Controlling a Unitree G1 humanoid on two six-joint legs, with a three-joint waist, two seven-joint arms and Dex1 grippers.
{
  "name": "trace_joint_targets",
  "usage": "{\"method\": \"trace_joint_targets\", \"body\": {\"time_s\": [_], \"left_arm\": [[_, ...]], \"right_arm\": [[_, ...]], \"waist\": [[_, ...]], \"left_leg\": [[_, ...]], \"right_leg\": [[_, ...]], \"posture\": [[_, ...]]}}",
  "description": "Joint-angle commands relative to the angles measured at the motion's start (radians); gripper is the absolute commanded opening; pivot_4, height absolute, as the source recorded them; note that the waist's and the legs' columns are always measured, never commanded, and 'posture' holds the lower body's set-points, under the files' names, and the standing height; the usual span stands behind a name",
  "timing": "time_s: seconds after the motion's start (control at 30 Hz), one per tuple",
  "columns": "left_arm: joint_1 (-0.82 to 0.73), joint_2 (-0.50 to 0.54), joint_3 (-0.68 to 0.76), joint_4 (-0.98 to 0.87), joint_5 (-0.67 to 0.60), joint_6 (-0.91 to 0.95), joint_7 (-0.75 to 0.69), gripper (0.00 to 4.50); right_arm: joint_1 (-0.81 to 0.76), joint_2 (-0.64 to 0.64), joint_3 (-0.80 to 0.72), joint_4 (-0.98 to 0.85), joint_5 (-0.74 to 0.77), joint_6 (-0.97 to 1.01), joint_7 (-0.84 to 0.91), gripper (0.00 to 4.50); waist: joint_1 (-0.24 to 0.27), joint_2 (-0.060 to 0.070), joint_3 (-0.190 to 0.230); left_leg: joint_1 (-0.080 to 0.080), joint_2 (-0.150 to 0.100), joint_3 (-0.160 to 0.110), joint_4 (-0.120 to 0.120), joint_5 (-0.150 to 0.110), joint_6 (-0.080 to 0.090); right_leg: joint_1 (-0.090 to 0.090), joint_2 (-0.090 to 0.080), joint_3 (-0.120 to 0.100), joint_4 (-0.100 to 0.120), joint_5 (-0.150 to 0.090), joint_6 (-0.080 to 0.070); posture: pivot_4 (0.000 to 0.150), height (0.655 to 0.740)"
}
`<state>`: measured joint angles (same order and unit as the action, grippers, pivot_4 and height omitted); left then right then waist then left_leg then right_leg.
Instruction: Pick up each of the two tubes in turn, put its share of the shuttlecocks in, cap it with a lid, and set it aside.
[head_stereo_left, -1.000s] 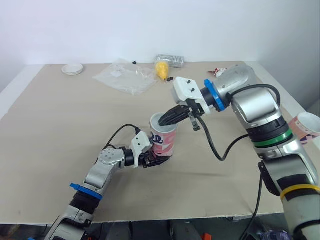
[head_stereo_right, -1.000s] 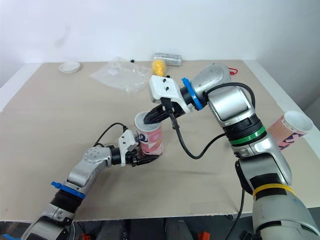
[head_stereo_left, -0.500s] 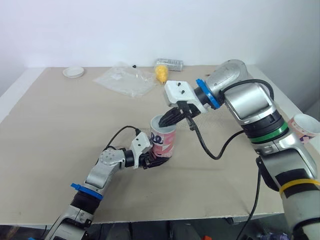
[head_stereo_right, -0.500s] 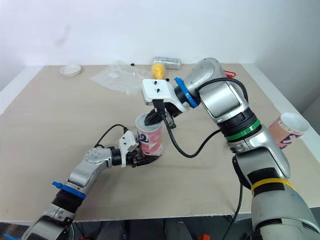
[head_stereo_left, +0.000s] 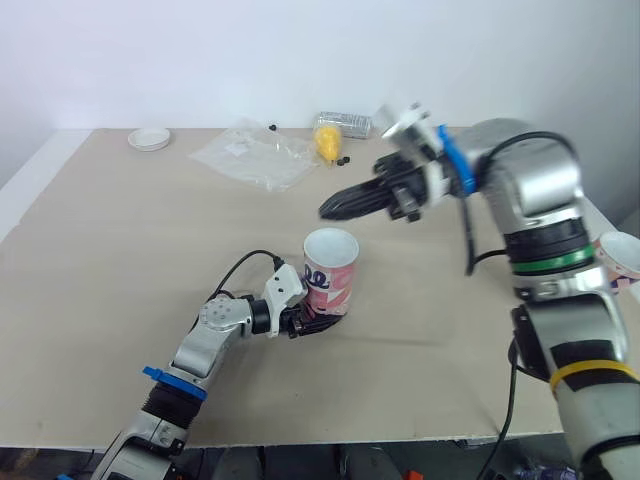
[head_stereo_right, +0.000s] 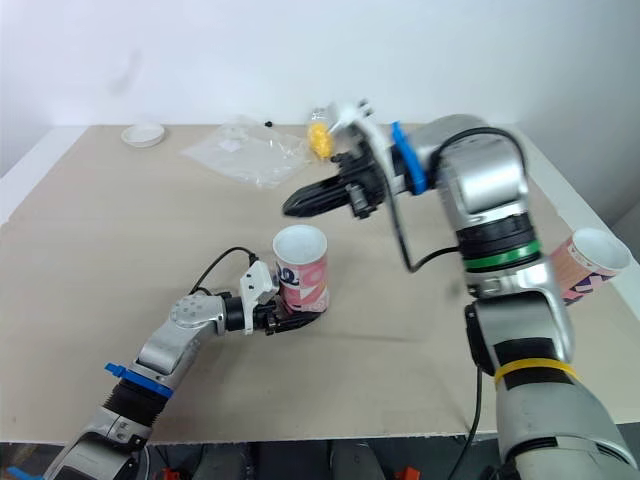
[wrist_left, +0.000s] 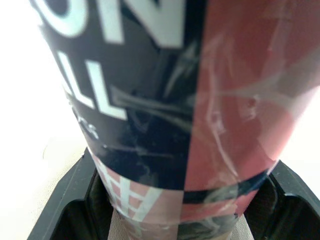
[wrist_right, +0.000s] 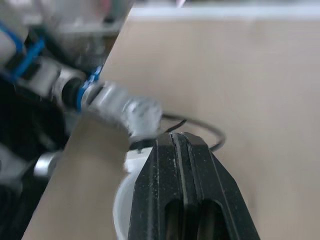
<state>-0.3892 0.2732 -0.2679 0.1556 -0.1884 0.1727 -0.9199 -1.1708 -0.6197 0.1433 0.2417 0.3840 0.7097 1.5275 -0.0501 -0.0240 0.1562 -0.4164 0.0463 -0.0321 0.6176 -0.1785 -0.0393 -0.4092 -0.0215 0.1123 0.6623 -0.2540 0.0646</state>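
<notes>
Left wrist view: left claw (wrist_left: 180, 212) grips tube (wrist_left: 200, 100), right claw (head_stereo_left: 333, 208) pinched together, empty

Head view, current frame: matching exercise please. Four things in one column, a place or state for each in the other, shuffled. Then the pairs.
Things
1. pink tube
2. second tube
3. white lid
4. right gripper

Places or states
a. at the far left corner of the table
b. jaws shut, raised off the table near the pink tube's mouth
c. upright, base clamped by the left gripper
d. tilted, by the table's right edge

Pairs: 1-c, 2-d, 3-a, 4-b
</notes>
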Motion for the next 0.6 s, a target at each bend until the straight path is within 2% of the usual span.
{"method": "trace_joint_targets", "body": {"time_s": [0.03, 0.13, 0.17, 0.2, 0.27, 0.33, 0.37, 0.5, 0.6], "left_arm": [[0.014, 0.021, 0.016, 0.052, 0.018, 0.027, 0.022, 2.99], [0.012, 0.02, 0.025, 0.047, 0.008, 0.024, 0.022, 2.99], [0.012, 0.018, 0.029, 0.044, 0.003, 0.018, 0.021, 2.99], [0.013, 0.017, 0.034, 0.041, -0.005, 0.015, 0.021, 2.99], [0.014, 0.017, 0.037, 0.033, -0.012, -0.009, 0.013, 3.71], [0.015, 0.018, 0.043, 0.024, -0.021, -0.026, 0.005, 4.44], [0.015, 0.02, 0.044, 0.023, -0.021, -0.03, 0.002, 4.5], [0.011, 0.03, 0.04, 0.022, -0.013, -0.061, -0.019, 4.5], [0.003, 0.038, 0.044, 0.026, -0.018, -0.074, -0.034, 4.5]], "right_arm": [[0.046, -0.03, -0.124, -0.004, 0.036, -0.057, -0.076, 0.06], [0.143, -0.042, -0.2, -0.048, 0.054, -0.086, -0.148, 0.06], [0.197, -0.042, -0.222, -0.081, 0.059, -0.108, -0.171, 0.51], [0.25, -0.041, -0.238, -0.114, 0.062, -0.123, -0.192, 0.66], [0.416, -0.039, -0.262, -0.205, 0.053, -0.194, -0.231, 1.37], [0.557, -0.031, -0.276, -0.267, 0.039, -0.254, -0.273, 2.33], [0.599, -0.031, -0.276, -0.287, 0.04, -0.268, -0.284, 2.62], [0.729, -0.028, -0.254, -0.324, 0.044, -0.326, -0.298, 4.46], [0.781, -0.025, -0.226, -0.299, 0.029, -0.379, -0.288, 4.46]], "waist": [[0.0, 0.0, 0.0], [0.0, 0.0, 0.0], [0.0, -0.001, 0.0], [0.0, -0.001, 0.0], [0.001, -0.001, 0.001], [0.001, 0.0, 0.001], [0.001, 0.0, 0.001], [-0.006, 0.008, 0.008], [-0.006, 0.007, 0.009]], "left_leg": [[0.0, 0.0, 0.0, 0.0, 0.0, 0.0], [0.0, 0.0, 0.0, 0.0, 0.0, 0.0], [0.0, 0.0, 0.0, 0.0, 0.0, 0.0], [0.0, 0.0, 0.0, 0.0, 0.0, 0.0], [0.0, 0.0, 0.0, 0.0, 0.0, 0.0], [-0.001, 0.0, -0.001, -0.001, 0.0, 0.0], [-0.002, 0.0, -0.001, -0.002, 0.0, 0.0], [-0.004, 0.0, -0.001, -0.002, -0.001, 0.0], [-0.004, 0.0, -0.002, -0.001, -0.001, 0.0]], "right_leg": [[0.0, 0.0, 0.0, 0.0, 0.0, 0.0], [0.0, 0.0, 0.0, 0.0, 0.0, 0.0], [0.0, 0.0, 0.0, 0.0, 0.0, 0.0], [0.0, 0.0, 0.0, 0.0, 0.0, 0.0], [0.0, 0.0, 0.0, 0.0, 0.0, 0.0], [0.0, 0.001, 0.0, -0.002, 0.0, 0.001], [0.0, 0.001, 0.0, -0.002, -0.001, 0.001], [-0.001, 0.002, 0.002, -0.002, 0.001, 0.007], [-0.001, 0.003, 0.002, -0.002, 0.001, 0.006]], "posture": [[0.15, 0.74], [0.15, 0.74], [0.15, 0.74], [0.15, 0.74], [0.15, 0.74], [0.15, 0.74], [0.15, 0.74], [0.15, 0.74], [0.15, 0.74]]}}
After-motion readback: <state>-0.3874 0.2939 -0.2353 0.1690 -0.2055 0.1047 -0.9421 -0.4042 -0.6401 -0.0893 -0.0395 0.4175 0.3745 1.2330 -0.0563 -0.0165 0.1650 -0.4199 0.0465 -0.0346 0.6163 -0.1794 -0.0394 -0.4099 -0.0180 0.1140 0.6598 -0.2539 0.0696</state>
